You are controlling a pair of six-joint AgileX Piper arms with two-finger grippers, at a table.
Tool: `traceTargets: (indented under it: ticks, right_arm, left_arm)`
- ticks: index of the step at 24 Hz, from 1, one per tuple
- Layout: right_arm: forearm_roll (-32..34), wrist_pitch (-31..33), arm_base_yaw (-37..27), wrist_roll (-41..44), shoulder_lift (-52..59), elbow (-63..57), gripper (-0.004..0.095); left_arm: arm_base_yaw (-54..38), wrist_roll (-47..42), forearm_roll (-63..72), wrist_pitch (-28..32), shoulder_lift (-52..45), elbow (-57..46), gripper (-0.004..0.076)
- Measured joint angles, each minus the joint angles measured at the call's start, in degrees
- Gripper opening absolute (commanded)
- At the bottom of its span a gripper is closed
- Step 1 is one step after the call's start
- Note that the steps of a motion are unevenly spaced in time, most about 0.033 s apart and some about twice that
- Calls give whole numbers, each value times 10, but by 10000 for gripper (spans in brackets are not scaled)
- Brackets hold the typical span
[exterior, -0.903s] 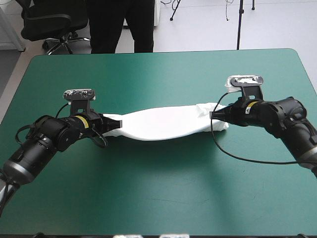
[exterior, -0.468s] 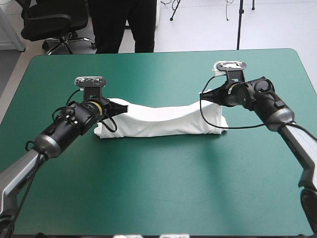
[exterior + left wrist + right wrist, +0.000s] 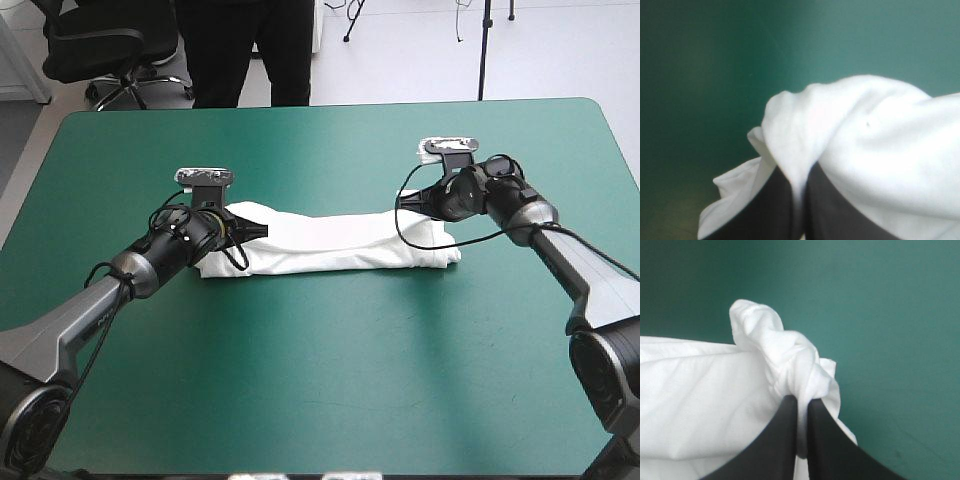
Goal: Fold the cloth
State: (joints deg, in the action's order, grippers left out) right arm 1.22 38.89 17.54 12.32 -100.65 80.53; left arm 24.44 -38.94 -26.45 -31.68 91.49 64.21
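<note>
Found the T-shirt (image 3: pixel 330 242) laid as a long folded strip across the middle of the teal-green table (image 3: pixel 330 380), running left to right and resting on the cover. Found the left gripper (image 3: pixel 256 230) nipped nearly closed on a gathered fold near the strip's left end, with cloth pinched between the black fingers (image 3: pixel 770 215). Found the right gripper (image 3: pixel 404 198) likewise clamped on a crumpled knot near the right end.

Judged risks:
- bunching at both ends on release, owing to the gathered grip
- skewing of the strip through uneven lowering or a one-sided pull
- dragging of the top layer off the lower one through withdrawal before full opening
- snagging of cloth on a finger

Recommend level lowering, simultaneous opening, straight retreat
</note>
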Motion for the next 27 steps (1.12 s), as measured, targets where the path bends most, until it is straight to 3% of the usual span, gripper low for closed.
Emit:
traceTargets:
  ticks: [4,6,7,8,11,16,19,22,25,27]
  right_arm:
    - [-37,15,0,-45,-7,0,278]
    - [-57,24,0,-60,-8,1,398]
    - [-62,31,0,-65,-8,2,495]
    - [-66,48,0,-69,-6,2,532]
    - [-62,79,0,-71,9,3,573]
    - [-3,120,0,-60,81,3,573]
    - [66,158,0,-33,151,4,573]
    - [142,209,0,11,205,4,564]
    - [207,249,-2,52,233,4,563]
    - [210,256,-13,60,236,4,563]
  left_arm:
    - [0,0,0,-2,12,1,135]
    - [0,0,0,-14,14,1,250]
    - [0,0,0,-19,14,2,371]
    - [0,0,0,-34,11,2,405]
    - [0,0,0,-63,1,5,464]
    - [0,11,-12,-137,-51,22,463]
    - [0,32,-9,-197,-111,49,403]
    - [0,112,74,-219,-168,76,-9]
    - [8,245,187,-224,-194,116,-9]
    - [11,284,231,-220,-192,131,-9]
